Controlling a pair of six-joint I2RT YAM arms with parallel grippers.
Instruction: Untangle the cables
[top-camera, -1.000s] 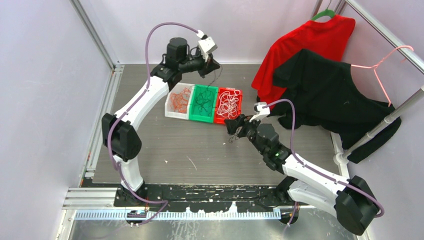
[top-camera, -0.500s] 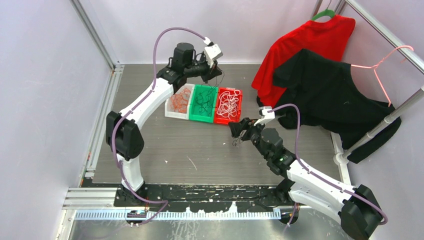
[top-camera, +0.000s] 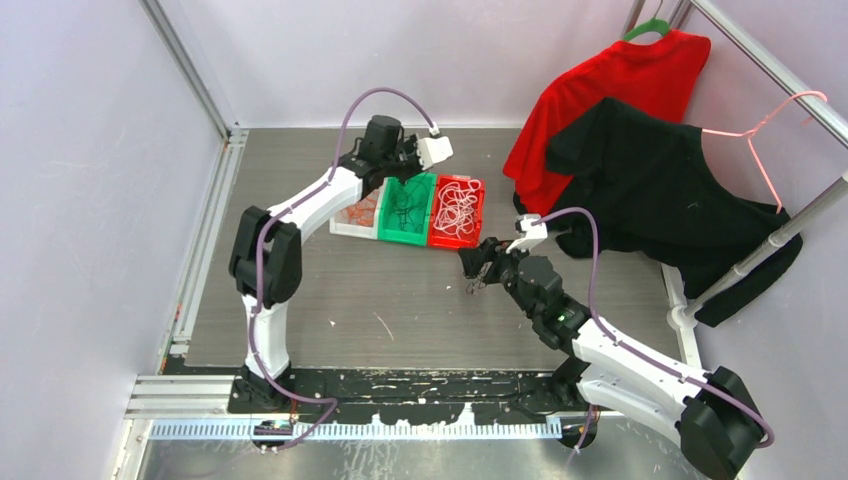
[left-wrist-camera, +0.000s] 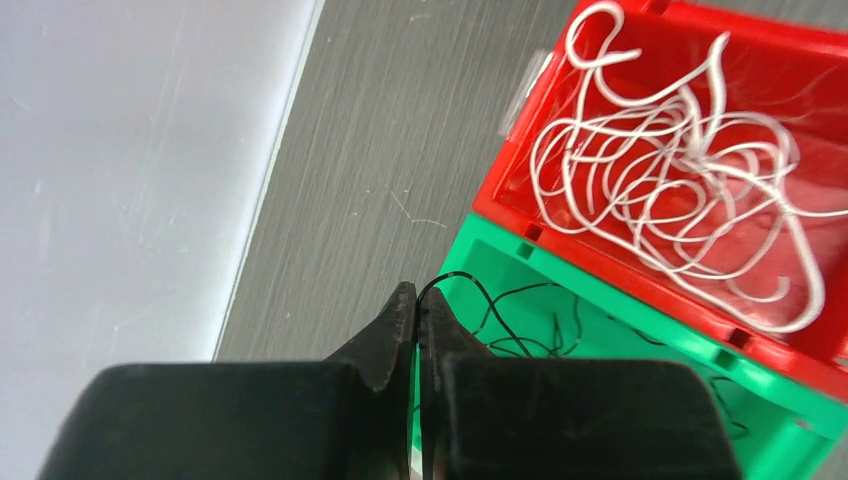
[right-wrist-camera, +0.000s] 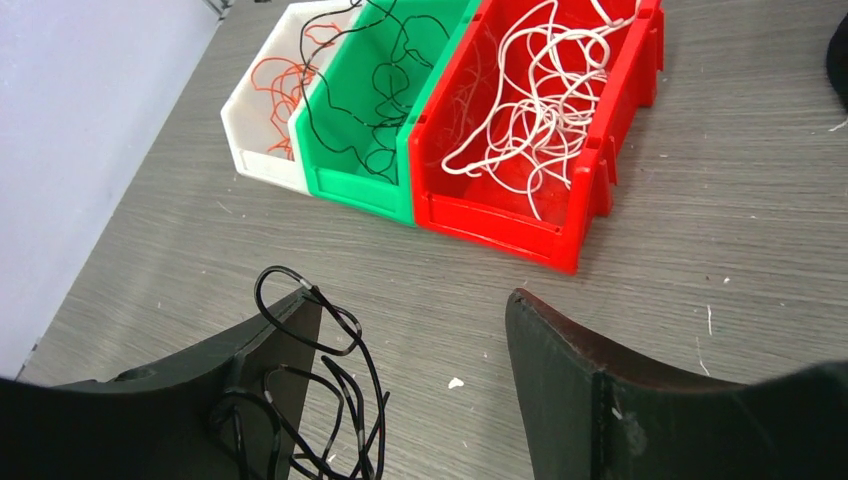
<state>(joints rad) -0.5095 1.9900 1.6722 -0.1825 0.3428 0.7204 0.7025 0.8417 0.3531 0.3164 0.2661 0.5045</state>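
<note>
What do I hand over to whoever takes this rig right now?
Left tool: shut on a black wire, at the edge of the green bin.
Right tool: open, over the table short of the bins; a black clump hangs on one finger.
Done: orange wires lie in the white bin, black wires in the green bin, white wires in the red bin.
Left: probably drop the pinched wire into the green bin, then pull the clump apart and bin it too.

Overhead, wrist views; shared bins (top-camera: 405, 238)
</note>
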